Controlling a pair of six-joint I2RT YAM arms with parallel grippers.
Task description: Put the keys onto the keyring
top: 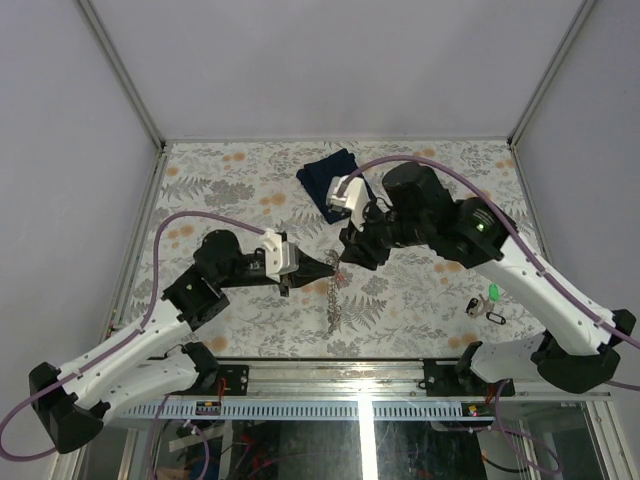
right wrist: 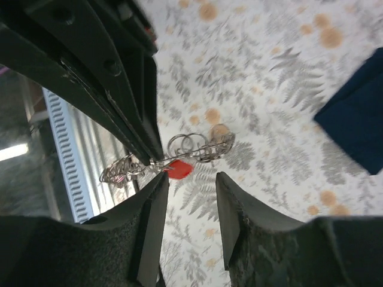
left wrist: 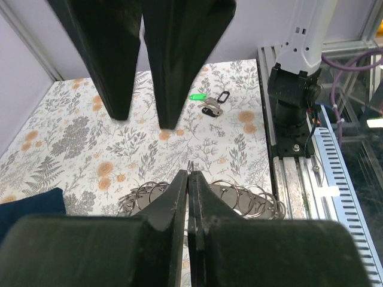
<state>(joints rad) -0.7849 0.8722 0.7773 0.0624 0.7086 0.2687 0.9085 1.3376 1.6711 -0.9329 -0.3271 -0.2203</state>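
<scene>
Right wrist view shows my right gripper (right wrist: pixel 191 182) with its two fingers apart and nothing between them. My left gripper (left wrist: pixel 190 174) is squeezed shut on the keyring (right wrist: pixel 194 143) partway along, and the rest of the keyring droops down toward the tabletop (top: pixel 250 190). A red key (right wrist: pixel 178 170) sits right at that spot, just by the tip of my left gripper. I cannot tell if it is all the way on. I think it could drop off if I shake or tip the ring. The keyring could also slip out, because I only pinch it at the very tip. My right fingers are close and could knock it. The keyring looks silvery and floppy, like lots of small thin loops bunched together. A green key (top: pixel 492 292) and a black key (top: pixel 496 318) lie well apart from it, near my right arm's base.
</scene>
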